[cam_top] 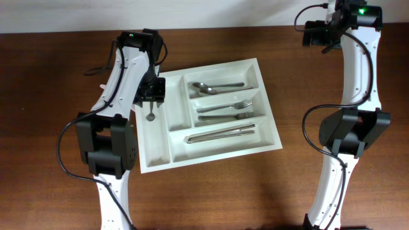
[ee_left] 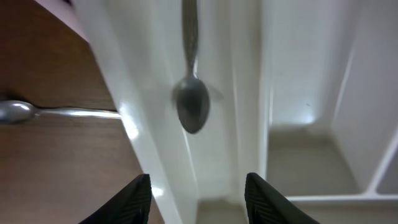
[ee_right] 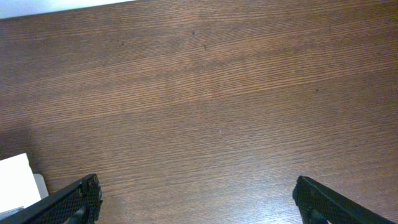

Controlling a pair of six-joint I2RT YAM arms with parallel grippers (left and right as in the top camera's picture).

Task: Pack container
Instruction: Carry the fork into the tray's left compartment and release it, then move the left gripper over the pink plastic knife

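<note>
The container [cam_top: 156, 153] lies askew at the middle of the table [cam_top: 57, 70], with cutlery [cam_top: 220, 134] sorted in its long compartments. It is judged to be light, stiff, slick plastic, too broad to be pinched anywhere but at a thin rim or divider. The left claw [ee_left: 199, 200] is released above a narrow compartment; a blurred spoon [ee_left: 191, 109] is seen past its fingers, ungripped. The right claw [ee_right: 200, 202] is spread wide over bare wood, empty. A second spoon [ee_left: 25, 112], on the table beside the container, is shown only by the left wrist view and cannot be made out from overhead.
</note>
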